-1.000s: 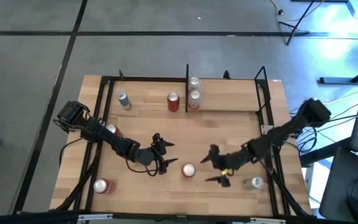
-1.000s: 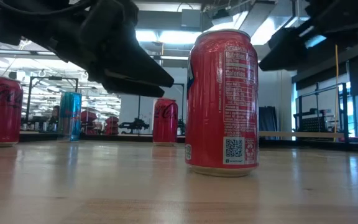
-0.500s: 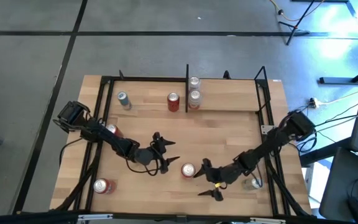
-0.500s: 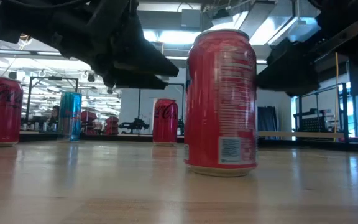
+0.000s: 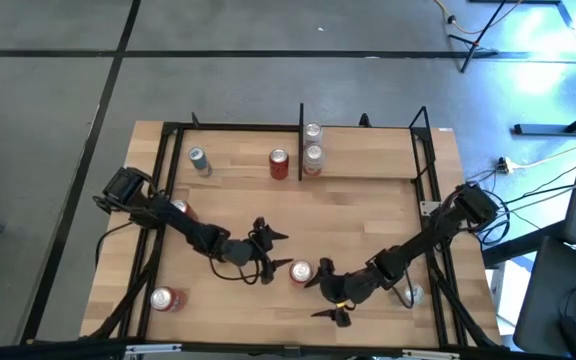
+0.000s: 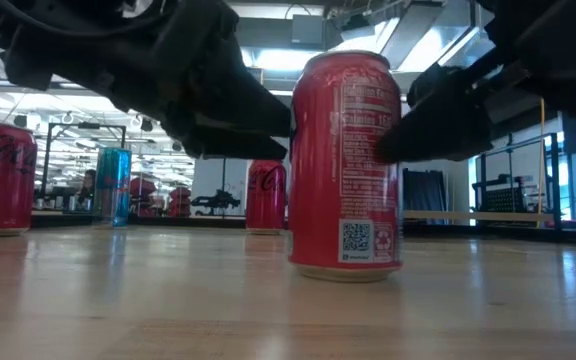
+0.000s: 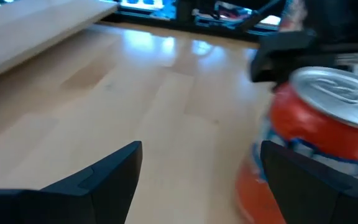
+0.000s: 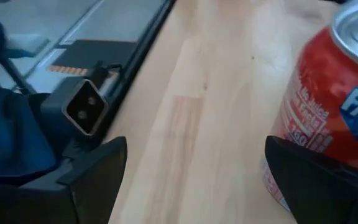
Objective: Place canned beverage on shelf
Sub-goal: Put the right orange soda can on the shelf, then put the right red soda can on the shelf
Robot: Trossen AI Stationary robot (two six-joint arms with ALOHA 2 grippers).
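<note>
A red can (image 5: 300, 272) stands upright on its base on the wood table, in front of the middle. It also shows in the low view (image 6: 346, 165). My left gripper (image 5: 276, 253) is open just left of the can, pointing right. My right gripper (image 5: 328, 292) is open just right of it, pointing left. Most of the can stands outside each gap, beside one finger (image 7: 303, 180) (image 8: 319, 180). The shelf (image 5: 368, 150) runs along the far edge, with a black divider (image 5: 301, 140). My left gripper has its near-side finger (image 5: 278, 266) close to the can's left side; I cannot tell whether it touches. My right gripper has the tip of its far-side finger (image 6: 423, 130) against the can's right side wall (image 6: 386, 150), in the upper half, coming from the table's right and slanting down. The can stays upright on the table.
On the shelf stand two silver cans (image 5: 313, 155) by the divider; on the table left of it stand a red can and a blue-silver one (image 5: 200, 160). Loose cans: red ones (image 5: 177, 209) (image 5: 166, 298) at the left, a silver one (image 5: 411, 293) under the right arm. Black frame posts line both sides.
My right gripper has come down and toward the table's left and near edge, up to the red can. The can has slid a little toward the table's left and turned about its upright axis, still standing.
</note>
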